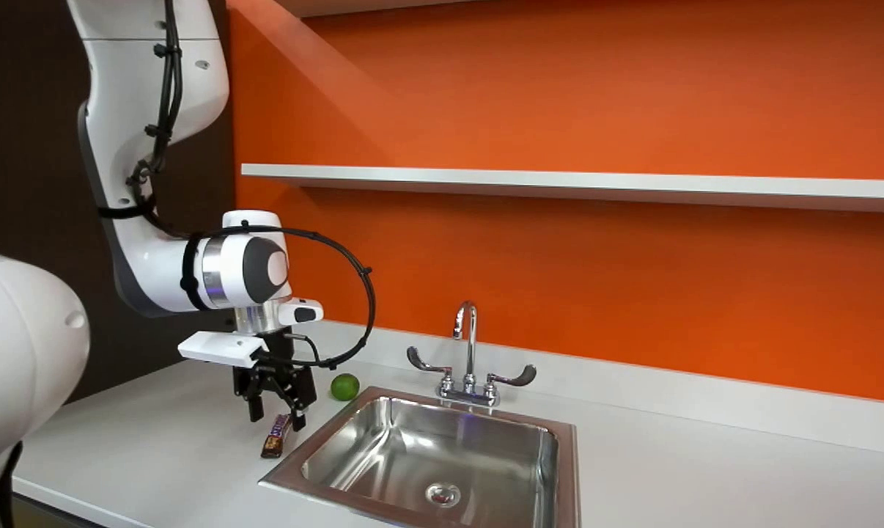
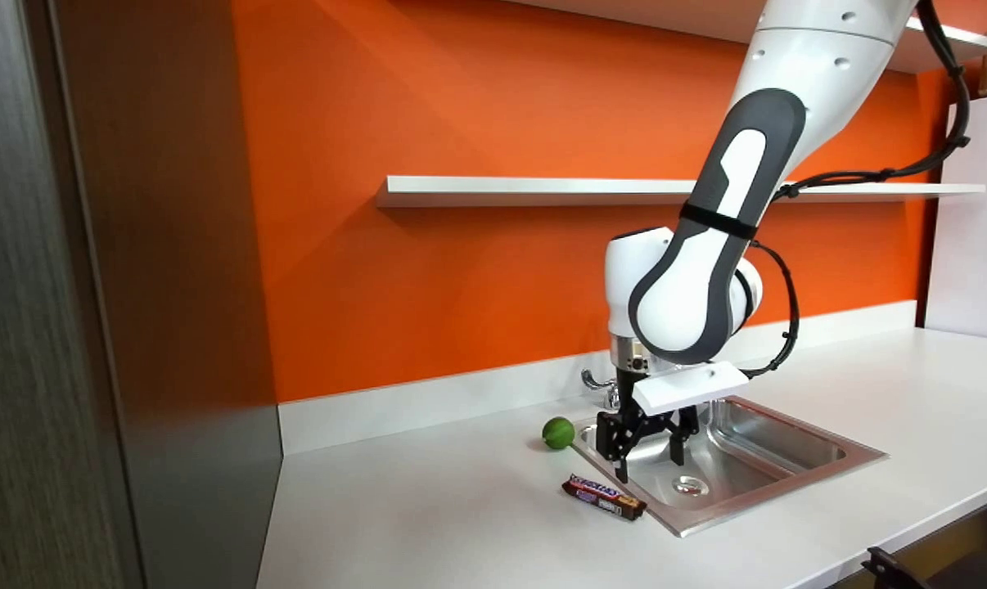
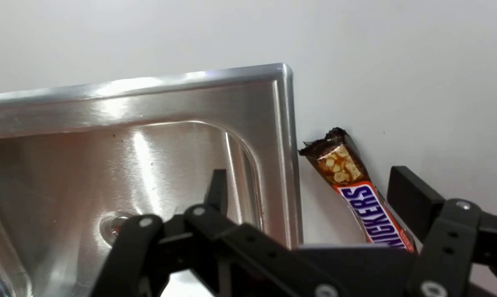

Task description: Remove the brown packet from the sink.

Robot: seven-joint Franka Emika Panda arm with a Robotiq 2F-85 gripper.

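Fingers (image 3: 411,198) spread well apart, the black, two-fingered gripper (image 2: 649,463) hangs low by the rectangular stainless-steel sink (image 3: 252,99), pinching nothing that I can see. Just outside that sink, on the flat white counter (image 1: 156,447), lies the small, slim, dark-brown packet (image 3: 364,202) with its red-edged SNICKERS label. In the wrist view its crimped end comes right up to the steel rim; whether the two touch, I can't tell. There the packet shows between the fingers, much nearer to one of them, while the opposite one shows over the basin.

With the packet out on the counter, I'd judge the removal itself done, and the step in hand to be the letting-go or the clearing-off. What the next move calls for, to my mind, is a straight rise with the fingers wide, so that the nearer one doesn't drag the wrapper. A sideways sweep towards the sink could nudge the packet onto the rim and half undo the job. Once well above, the white, grey-trimmed jointed arm (image 2: 698,286) can swing off, minding the round green ball (image 1: 344,386) that sits on the counter near a corner of the sink.
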